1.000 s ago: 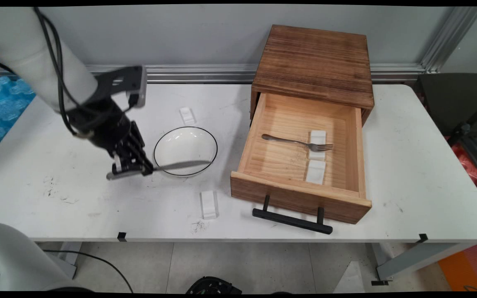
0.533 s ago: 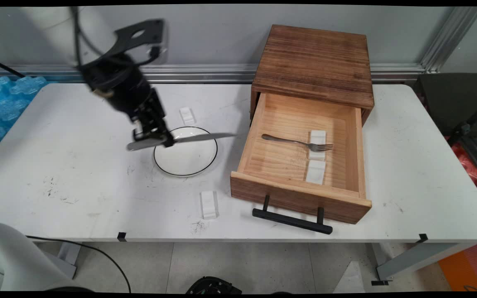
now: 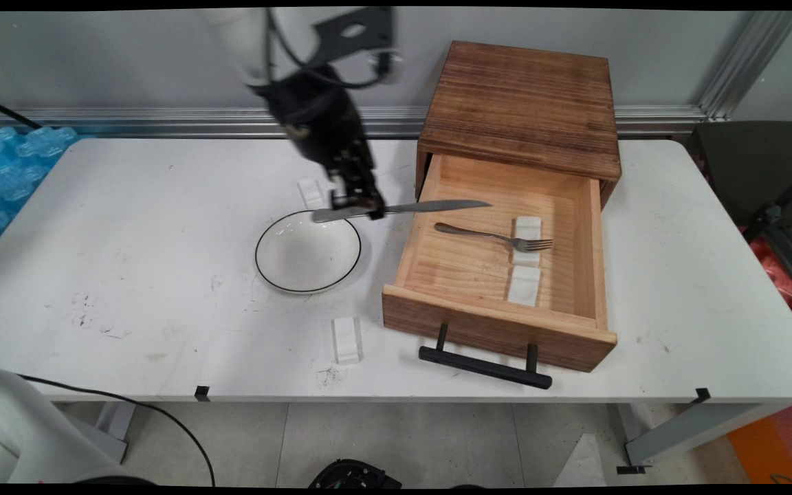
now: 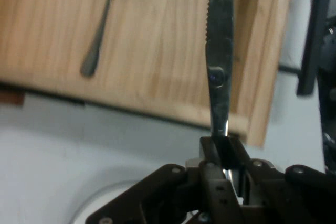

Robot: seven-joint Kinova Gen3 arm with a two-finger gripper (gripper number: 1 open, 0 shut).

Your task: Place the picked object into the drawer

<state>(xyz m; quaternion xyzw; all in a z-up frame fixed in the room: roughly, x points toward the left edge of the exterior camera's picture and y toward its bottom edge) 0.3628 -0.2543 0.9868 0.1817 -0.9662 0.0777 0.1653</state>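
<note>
My gripper hangs above the gap between the white bowl and the open wooden drawer, shut on a metal knife. The knife lies level, its blade reaching right over the drawer's left wall. In the hand view the gripper clamps the knife, whose serrated blade points up across the drawer. A fork lies inside the drawer, its tines on a white rest; the fork also shows in the hand view.
A second white rest sits in the drawer. Two more white rests lie on the table, one behind the bowl and one near the front edge. The wooden cabinet stands behind the drawer, with a black handle at front.
The gripper has risen from the table left of the bowl and travelled right and back with the knife, whose tip now reaches over the drawer.
</note>
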